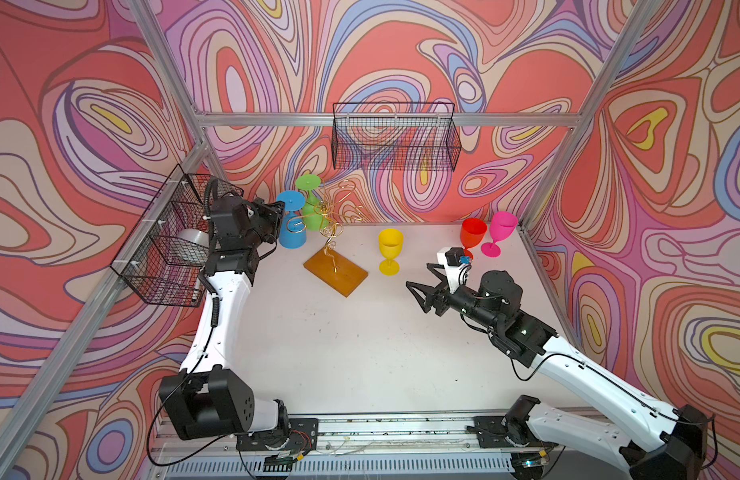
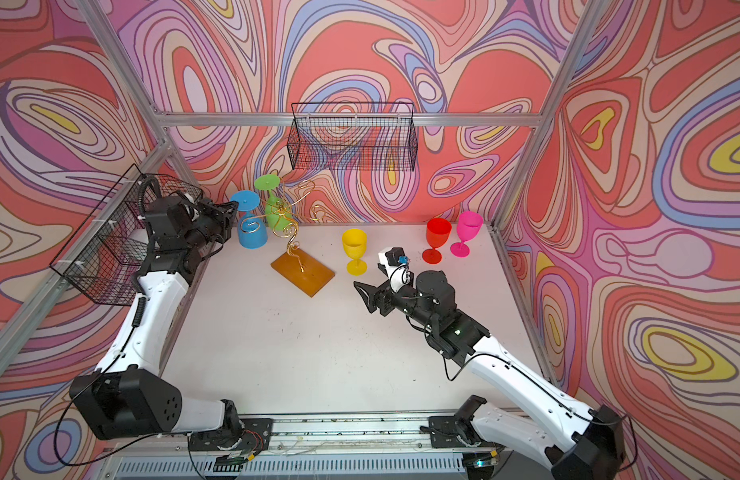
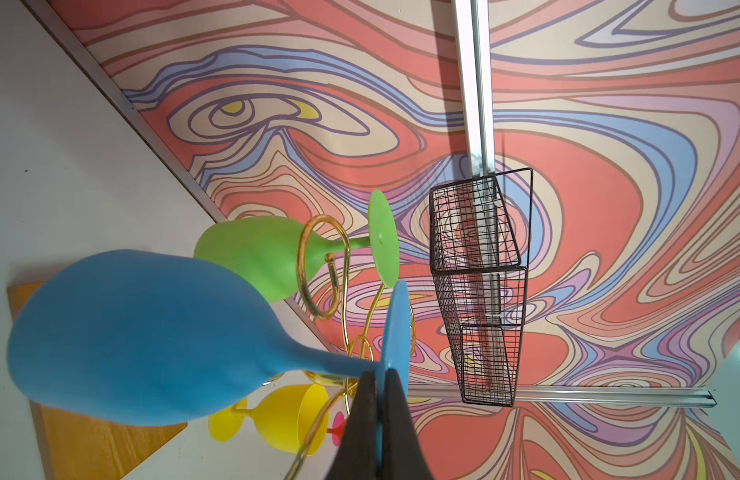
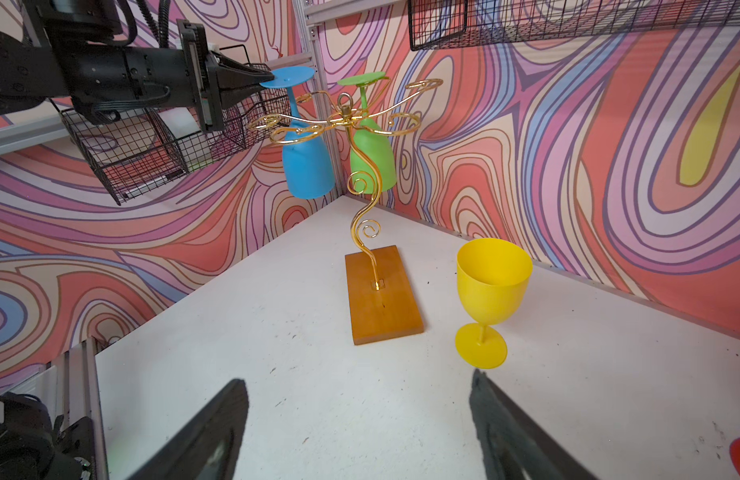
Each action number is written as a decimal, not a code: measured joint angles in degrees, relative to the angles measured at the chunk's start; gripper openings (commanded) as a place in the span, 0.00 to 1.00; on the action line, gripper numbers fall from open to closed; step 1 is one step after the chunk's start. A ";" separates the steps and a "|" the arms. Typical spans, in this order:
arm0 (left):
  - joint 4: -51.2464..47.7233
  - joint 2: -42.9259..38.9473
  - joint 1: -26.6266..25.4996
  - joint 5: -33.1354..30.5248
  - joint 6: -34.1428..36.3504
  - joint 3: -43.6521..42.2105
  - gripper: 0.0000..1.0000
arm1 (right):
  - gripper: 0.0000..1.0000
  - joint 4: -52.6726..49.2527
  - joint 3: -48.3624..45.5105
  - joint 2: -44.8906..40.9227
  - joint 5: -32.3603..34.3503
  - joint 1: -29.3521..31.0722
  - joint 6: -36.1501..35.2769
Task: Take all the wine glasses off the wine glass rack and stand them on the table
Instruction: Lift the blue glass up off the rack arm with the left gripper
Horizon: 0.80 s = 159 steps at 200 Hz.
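**Right wrist view: blue glass pinched by its foot off the rack**

Right wrist view shows the blue wine glass [image 4: 308,162] as matte, opaque plastic with a rounded bowl, a thin stem and a flat round foot. It is held off the wine glass rack [image 4: 382,307], a thin gold wire tree with curled arms on a twisting stem, set in a flat amber-orange base. The stem of the glass is clear of the looped arm on the side of the rack toward the left arm. A green glass [image 4: 380,153] hangs from the arm next to it.

The left gripper [image 4: 268,79] is closed flat on the rim of the blue foot, level with the top of the rack. The right gripper [image 4: 357,382] stands wide and holds nothing, high over the table and well apart from the rack's base.

The table [image 4: 276,332] is white and lightly scuffed. It is boxed in by aluminium posts and walls printed with red, lilac, blue and yellow swirls. Two black mesh baskets [image 1: 395,137] [image 1: 168,241] hang on the walls behind and beside the rack. A yellow glass [image 4: 493,282] stands upright just beside the base. A red glass [image 1: 473,235] and a pink glass [image 1: 502,228] stand further off past it.

The blue glass is inverted, with the foot up and the mouth down. Its long axis is about vertical, in line with the rack's stem
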 measured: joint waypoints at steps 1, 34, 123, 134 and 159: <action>0.00 -0.11 0.07 0.00 0.00 -0.09 0.00 | 0.88 0.00 0.00 0.00 0.00 0.00 0.00; -0.83 -3.28 1.84 0.17 0.79 -1.38 0.00 | 0.88 0.00 0.00 0.00 -0.04 0.35 0.02; -3.02 -11.58 4.96 0.63 1.53 -5.55 0.00 | 0.88 0.00 -0.24 -0.39 -0.20 0.74 0.94; -3.76 -12.46 5.33 0.76 1.53 -5.86 0.00 | 0.88 0.00 -0.24 -0.44 -0.22 0.74 1.05; -5.40 -14.69 6.01 1.16 2.05 -6.05 0.00 | 0.87 0.00 -0.24 -0.66 -0.20 0.79 1.14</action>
